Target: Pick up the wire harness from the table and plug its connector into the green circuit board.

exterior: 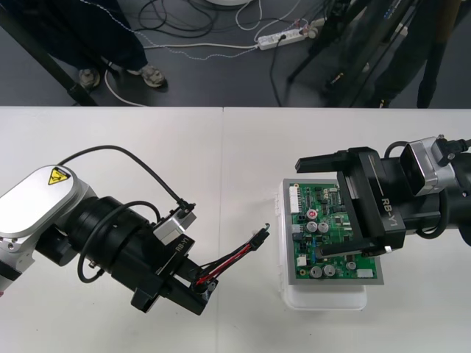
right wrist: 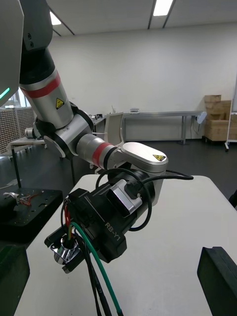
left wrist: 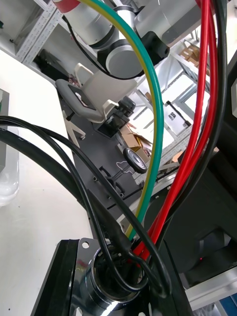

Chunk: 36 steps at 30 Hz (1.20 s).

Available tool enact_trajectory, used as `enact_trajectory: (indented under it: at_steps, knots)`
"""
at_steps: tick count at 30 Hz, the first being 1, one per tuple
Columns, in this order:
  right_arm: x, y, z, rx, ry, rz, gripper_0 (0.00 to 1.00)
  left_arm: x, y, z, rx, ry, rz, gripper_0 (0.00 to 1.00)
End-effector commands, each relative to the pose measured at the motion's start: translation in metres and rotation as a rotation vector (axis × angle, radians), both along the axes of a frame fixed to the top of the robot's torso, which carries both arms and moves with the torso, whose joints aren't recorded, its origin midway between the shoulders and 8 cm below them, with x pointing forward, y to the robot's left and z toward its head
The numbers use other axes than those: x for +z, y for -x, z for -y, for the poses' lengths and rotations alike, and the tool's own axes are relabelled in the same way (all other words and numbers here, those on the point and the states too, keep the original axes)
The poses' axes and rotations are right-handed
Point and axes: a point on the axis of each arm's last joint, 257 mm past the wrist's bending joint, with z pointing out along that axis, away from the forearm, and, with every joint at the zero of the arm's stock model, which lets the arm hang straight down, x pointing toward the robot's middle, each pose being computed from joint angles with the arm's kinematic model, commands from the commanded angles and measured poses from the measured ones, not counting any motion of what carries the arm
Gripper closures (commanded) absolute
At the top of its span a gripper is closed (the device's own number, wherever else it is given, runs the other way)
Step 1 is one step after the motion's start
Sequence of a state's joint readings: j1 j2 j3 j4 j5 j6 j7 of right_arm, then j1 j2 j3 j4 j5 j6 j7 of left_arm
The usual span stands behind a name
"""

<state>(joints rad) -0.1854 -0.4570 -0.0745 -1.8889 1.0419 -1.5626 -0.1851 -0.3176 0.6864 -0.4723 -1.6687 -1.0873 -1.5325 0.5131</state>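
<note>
**Left gripper (exterior: 200, 288) clamped on the socket (right wrist: 65, 253), left of the green circuit board (exterior: 327, 228)**

Two grippers, one board, one wire harness (exterior: 232, 259). The right gripper (exterior: 313, 208) hangs over the board, fingers spread apart. The harness slants toward the board, and its single black plug (exterior: 259, 237) is just beside the board's left edge, not inserted.

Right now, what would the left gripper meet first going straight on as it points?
The left gripper looks free over the table, skirting the white base; it might clip its corner.
</note>
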Motion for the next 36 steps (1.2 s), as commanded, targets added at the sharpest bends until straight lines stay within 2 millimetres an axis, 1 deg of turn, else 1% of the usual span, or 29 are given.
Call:
enact_trajectory:
  at_steps: [1,8,17,29,36]
  knots:
    - [0.012,-0.005,0.007,0.009,0.025,-0.001,0.0,-0.002,0.015,-0.012,-0.023,-0.051,-0.091,1.0]
    - [0.017,-0.011,0.002,0.03,0.013,-0.002,0.0,0.001,0.015,-0.012,-0.024,-0.043,-0.094,1.0]
    - [0.018,-0.014,-0.012,0.11,-0.02,-0.051,0.0,0.001,0.015,-0.012,-0.023,-0.041,-0.096,1.0]
    - [0.004,0.005,-0.034,0.219,0.012,-0.048,0.0,0.002,0.015,-0.011,-0.025,-0.038,-0.097,1.0]
    - [0.003,0.01,-0.039,0.245,0.015,-0.018,0.0,0.003,0.015,-0.011,-0.024,-0.036,-0.097,1.0]
